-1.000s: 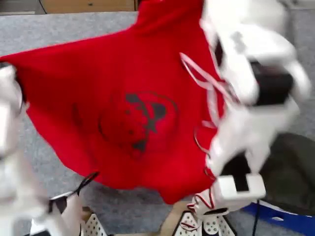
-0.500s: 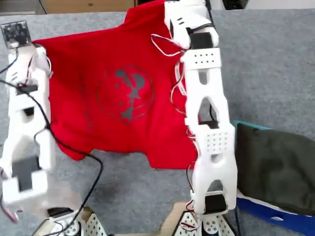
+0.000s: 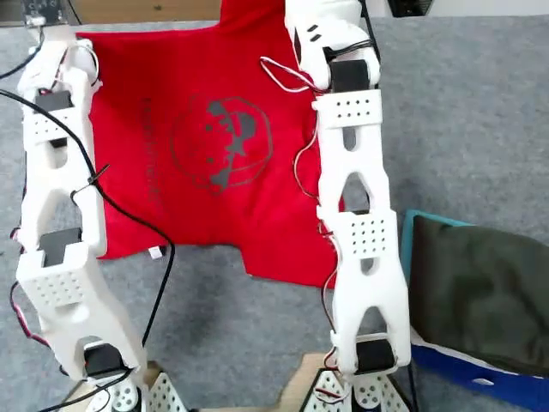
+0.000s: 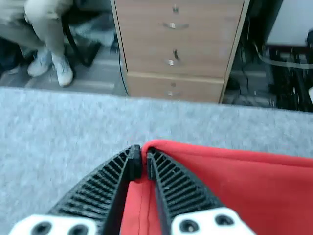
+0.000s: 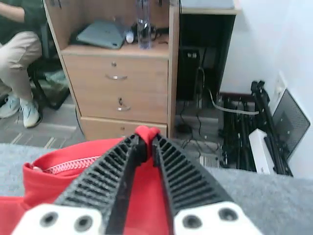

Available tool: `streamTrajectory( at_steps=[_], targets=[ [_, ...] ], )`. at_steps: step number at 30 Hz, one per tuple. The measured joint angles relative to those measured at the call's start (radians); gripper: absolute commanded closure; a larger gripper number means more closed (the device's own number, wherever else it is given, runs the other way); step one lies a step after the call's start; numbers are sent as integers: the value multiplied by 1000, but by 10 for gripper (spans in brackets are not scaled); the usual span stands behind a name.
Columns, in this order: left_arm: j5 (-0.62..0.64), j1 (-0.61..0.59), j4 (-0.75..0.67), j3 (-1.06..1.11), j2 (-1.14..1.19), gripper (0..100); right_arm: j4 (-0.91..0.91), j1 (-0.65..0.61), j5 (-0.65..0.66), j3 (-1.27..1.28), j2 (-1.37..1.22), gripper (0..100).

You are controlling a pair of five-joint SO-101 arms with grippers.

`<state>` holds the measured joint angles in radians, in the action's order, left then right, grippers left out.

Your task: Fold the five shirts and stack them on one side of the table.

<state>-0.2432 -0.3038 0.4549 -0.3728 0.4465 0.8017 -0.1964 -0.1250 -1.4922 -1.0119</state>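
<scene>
A red shirt (image 3: 206,146) with a dark round print lies partly on the grey table, held up and stretched between both arms at the far edge. My left gripper (image 4: 144,155) is shut on a far corner of the red shirt (image 4: 234,191), at the table's far left. My right gripper (image 5: 145,142) is shut on a fold of the red shirt (image 5: 63,181) near its collar, at the far middle. In the high view the left arm (image 3: 56,172) runs along the shirt's left side and the right arm (image 3: 356,189) along its right side.
A folded dark green shirt (image 3: 480,292) lies on a blue one (image 3: 489,378) at the table's near right. Grey table (image 3: 463,120) lies bare to the right of the right arm. A wooden drawer cabinet (image 4: 178,46) stands beyond the far edge.
Both arms have swung out toward the far edge, carrying the red shirt from hanging in the air to being stretched with its near part on the table and its far edge still held up.
</scene>
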Motion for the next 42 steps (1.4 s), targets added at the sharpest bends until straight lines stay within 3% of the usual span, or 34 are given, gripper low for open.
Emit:
streamTrajectory(
  at_steps=[6, 11, 14, 20, 24, 30, 35, 42],
  targets=[
    [0, 0, 275, -121, 0, 982, 236, 0, 86, -109, 0, 993],
    [-5, 0, 600, -250, 0, 982, 470, 0, 183, -130, 3, 993],
    [-71, 0, 787, -293, 0, 982, 628, 0, 226, -130, 9, 993],
    [-172, 0, 1040, -307, 0, 982, 925, -38, 216, -130, 115, 994],
    [-199, 31, 1165, -307, 0, 982, 968, -34, 170, -130, 172, 994],
    [-204, 32, 1223, -307, 0, 982, 971, -37, 164, -77, 293, 994],
    [-210, 26, 1215, -218, -2, 982, 971, -51, 158, 232, 485, 994],
    [-210, 28, 999, 173, -147, 982, 939, -91, 140, 795, 760, 994]
  ],
)
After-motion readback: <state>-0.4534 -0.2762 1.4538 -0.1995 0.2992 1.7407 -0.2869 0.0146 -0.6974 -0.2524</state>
